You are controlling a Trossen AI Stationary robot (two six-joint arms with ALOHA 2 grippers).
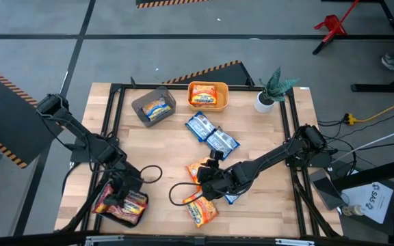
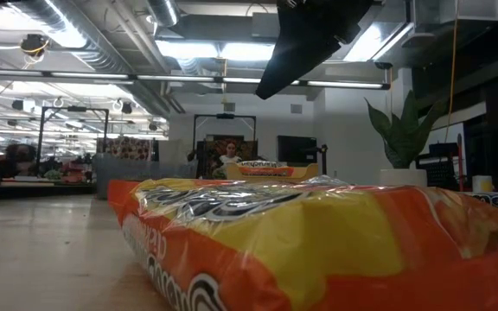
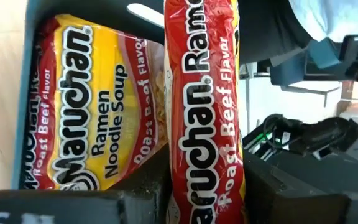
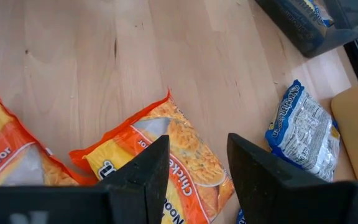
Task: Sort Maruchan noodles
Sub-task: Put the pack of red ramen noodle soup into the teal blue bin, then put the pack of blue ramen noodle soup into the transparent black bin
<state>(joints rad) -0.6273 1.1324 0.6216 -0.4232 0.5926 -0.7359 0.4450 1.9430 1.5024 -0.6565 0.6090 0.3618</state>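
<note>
Left gripper (image 1: pixel 122 198): jaws holding a red packet (image 3: pixel 204 112) on edge above the teal bin (image 1: pixel 111 213); lay it flat. Right gripper (image 4: pixel 194 163): jaws part-open over an orange packet (image 4: pixel 166 155), beside that bin; centre first.

A wooden table (image 1: pixel 163 147) carried a grey bin (image 1: pixel 142 104) and a yellow-orange bin (image 1: pixel 208 87) side by side along its far edge; a potted plant (image 1: pixel 271 91) in a white pot stood at the far right corner; on the floor beyond lay a red stand (image 1: pixel 332 27) and a yellow cable (image 1: pixel 382 109).
</note>
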